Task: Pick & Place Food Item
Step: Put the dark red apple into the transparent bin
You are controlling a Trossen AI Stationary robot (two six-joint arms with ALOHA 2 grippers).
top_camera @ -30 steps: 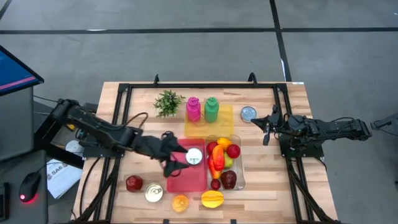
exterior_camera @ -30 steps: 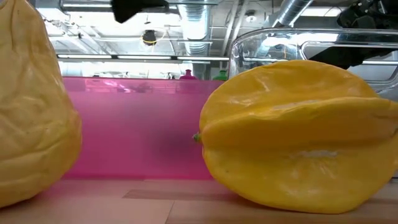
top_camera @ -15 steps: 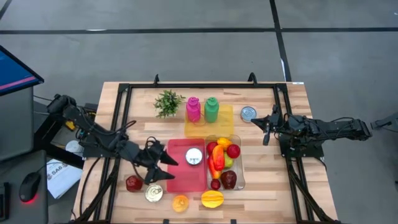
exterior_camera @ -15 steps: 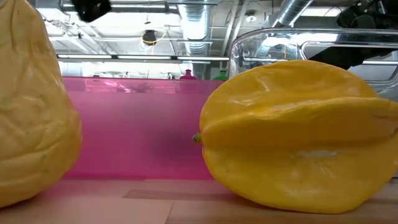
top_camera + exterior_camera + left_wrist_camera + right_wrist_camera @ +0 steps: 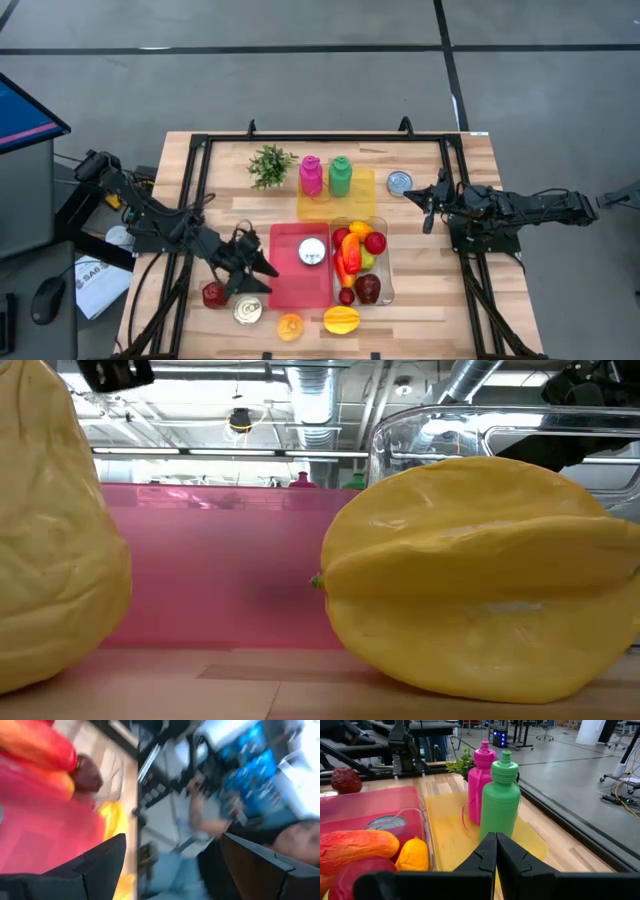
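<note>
- The wooden table [image 5: 420, 290] carries the same layout as 1 second ago; only the left arm has changed place.
- The left arm [image 5: 150, 215] reaches in from the table's left edge. It has drawn back to the left since 1 second ago, when its gripper sat over the pink tray.
- The right arm [image 5: 520, 207] lies along the right side of the table, unmoved across all 3 moments.
- The pink tray [image 5: 290, 285] sits at the table's middle front, and the silver can [image 5: 312, 252] rests in it near its right rear corner, exactly where it lay 1 second ago.
- The clear bin [image 5: 388, 275] touches the tray's right side and holds mixed fruit.
- The yellow mat [image 5: 365, 190] behind the tray bears the pink bottle [image 5: 311, 175] and the green bottle [image 5: 340, 175], both upright.
- The left gripper [image 5: 262, 273] now hovers at the tray's left edge, jaws spread wide, holding nothing.
- The right gripper [image 5: 428, 208] is pressed fully closed and empty, near the 2nd can [image 5: 398, 183].
- The dark red fruit [image 5: 214, 294] lies on the wood just left of the left gripper, untouched.
- The starfruit [image 5: 341, 319] lies in front of the bin.
</note>
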